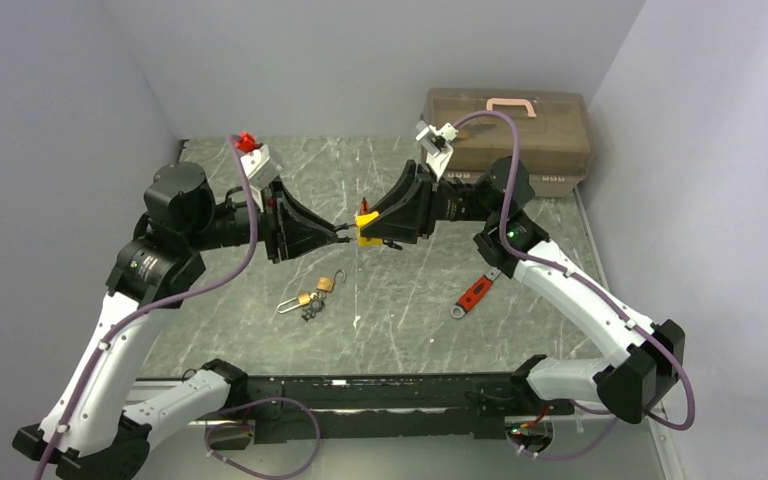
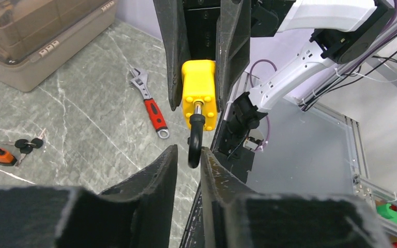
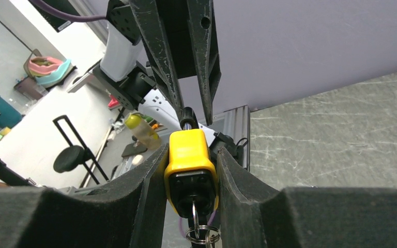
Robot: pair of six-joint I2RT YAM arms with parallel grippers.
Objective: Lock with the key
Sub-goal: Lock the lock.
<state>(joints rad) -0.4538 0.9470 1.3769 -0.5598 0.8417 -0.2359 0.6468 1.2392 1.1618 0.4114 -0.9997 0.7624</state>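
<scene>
A yellow padlock (image 1: 368, 236) is held off the table between the two arms. My right gripper (image 1: 378, 232) is shut on its body (image 3: 188, 155), one finger on each side. A key (image 3: 193, 213) with a ring sits in the keyhole at the padlock's near end. The black shackle (image 2: 194, 140) sticks out of the far end, pulled out. My left gripper (image 1: 344, 232) faces the right one, and its fingertips (image 2: 171, 160) close around the end of the shackle. In the right wrist view the left gripper's fingers (image 3: 171, 93) are still apart at the shackle (image 3: 188, 117).
A brass padlock with keys (image 1: 310, 296) lies on the table below the grippers. A red-handled wrench (image 1: 474, 294) lies to the right. An orange tag with black keys (image 2: 0, 155) lies behind the grippers. A brown toolbox (image 1: 508, 125) stands at the back right.
</scene>
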